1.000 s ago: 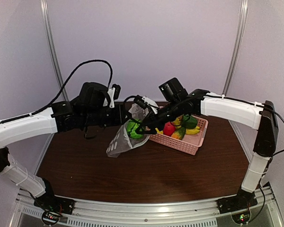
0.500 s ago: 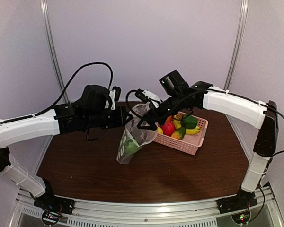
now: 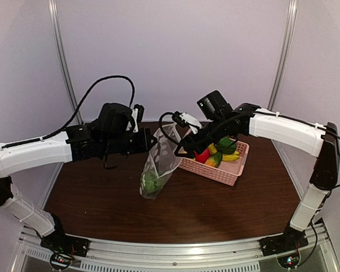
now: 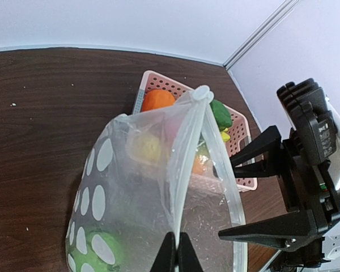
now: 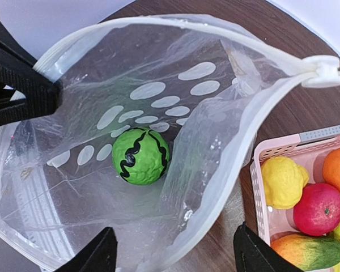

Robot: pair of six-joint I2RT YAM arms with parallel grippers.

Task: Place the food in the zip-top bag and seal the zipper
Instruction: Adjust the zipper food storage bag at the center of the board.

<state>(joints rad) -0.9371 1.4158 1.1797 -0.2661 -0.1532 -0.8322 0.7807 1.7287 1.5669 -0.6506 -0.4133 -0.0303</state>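
While left fingers (image 4: 168,259) pinch the zipper strip (image 4: 187,147) of the clear polka-dot soft plastic bag (image 3: 160,161), hanging limp over the surface (image 3: 102,209) middle, green striped ball (image 5: 140,156) inside, right fingers (image 5: 93,255) gape wide above its mouth, so the stiffer rim looks the best hold.

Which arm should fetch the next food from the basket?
Right. The right gripper, open and empty, hangs beside the pink basket; the left gripper is shut on the mouth edge of the zip-top bag, holding it up.
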